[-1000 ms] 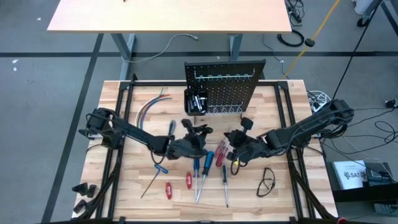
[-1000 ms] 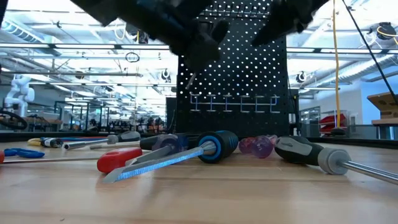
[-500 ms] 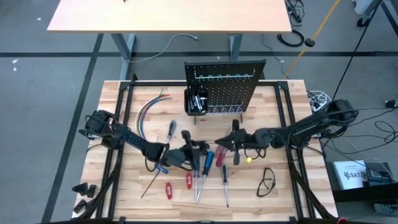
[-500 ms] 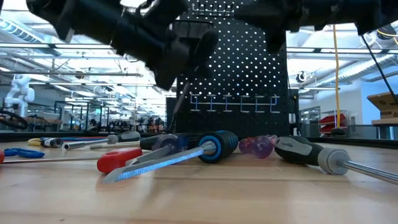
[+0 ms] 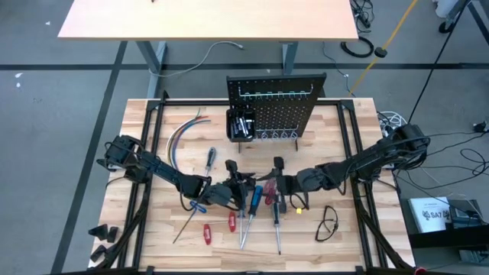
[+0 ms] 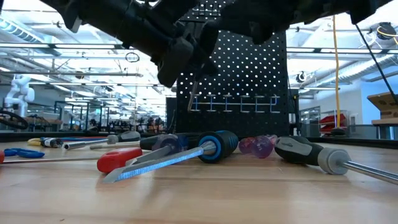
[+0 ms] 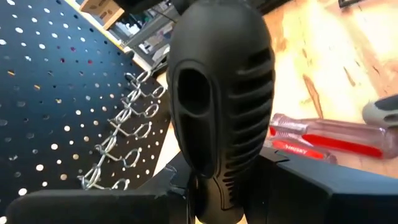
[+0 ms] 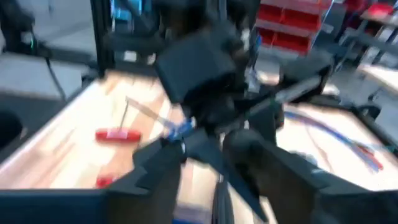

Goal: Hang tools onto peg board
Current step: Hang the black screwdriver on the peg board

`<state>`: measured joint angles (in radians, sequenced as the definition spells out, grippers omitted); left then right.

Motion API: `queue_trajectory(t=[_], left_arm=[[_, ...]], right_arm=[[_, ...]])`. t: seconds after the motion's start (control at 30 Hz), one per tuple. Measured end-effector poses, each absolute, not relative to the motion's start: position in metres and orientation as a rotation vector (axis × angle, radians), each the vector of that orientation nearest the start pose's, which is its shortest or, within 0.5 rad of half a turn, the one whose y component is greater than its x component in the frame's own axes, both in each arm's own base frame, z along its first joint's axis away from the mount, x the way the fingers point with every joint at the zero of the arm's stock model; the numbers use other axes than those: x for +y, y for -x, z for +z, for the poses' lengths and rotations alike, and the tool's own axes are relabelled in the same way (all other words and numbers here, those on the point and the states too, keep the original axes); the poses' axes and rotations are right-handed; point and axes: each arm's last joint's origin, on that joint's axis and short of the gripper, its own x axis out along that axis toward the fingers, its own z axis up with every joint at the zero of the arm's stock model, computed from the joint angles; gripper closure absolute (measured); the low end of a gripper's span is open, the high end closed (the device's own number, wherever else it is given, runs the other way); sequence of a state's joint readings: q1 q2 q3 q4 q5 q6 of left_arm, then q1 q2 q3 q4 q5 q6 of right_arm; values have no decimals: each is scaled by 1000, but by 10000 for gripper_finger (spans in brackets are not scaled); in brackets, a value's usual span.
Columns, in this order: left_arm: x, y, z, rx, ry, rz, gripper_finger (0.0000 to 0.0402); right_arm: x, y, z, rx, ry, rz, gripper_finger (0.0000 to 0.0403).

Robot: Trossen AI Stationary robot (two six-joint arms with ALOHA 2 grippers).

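Since the earlier frame, both arms have drawn closer together over the middle of the counter (image 5: 153, 237), the right one reaching further toward the left.

Counter: pale wooden planks, visible grain.

Peg board (image 5: 286, 95): black, perforated, upright at the far edge, with a row of metal hooks and a small black bin (image 5: 240, 124) on its front. No tool hangs on the hooks.

Left end effector (image 5: 238, 183): closed on a black ribbed handle (image 7: 221, 112), rounded, with an oval hole. That handle fills the left wrist view and hides most of the counter beyond it.

Right end effector (image 5: 276, 186): low over the tools; its wrist view is smeared, and its fingers are apart.

Tools (image 5: 252, 206): lying loose on the counter between the arms, slim metal shafts with blue, red and black handles. In the low view the arms are cut off at the top, and a red handle and a grey-and-black one lie nearest.

Coloured wires (image 5: 183, 130): left of the board.

Glasses (image 5: 328, 223): near the right edge.
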<state>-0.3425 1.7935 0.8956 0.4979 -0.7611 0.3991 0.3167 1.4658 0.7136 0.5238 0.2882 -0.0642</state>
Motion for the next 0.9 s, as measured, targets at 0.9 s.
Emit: queue_trajectory(t=[0.9], left_arm=[[-108, -346, 177, 397, -590, 332, 322]], right_arm=[[91, -315, 222, 179, 245, -40, 164]])
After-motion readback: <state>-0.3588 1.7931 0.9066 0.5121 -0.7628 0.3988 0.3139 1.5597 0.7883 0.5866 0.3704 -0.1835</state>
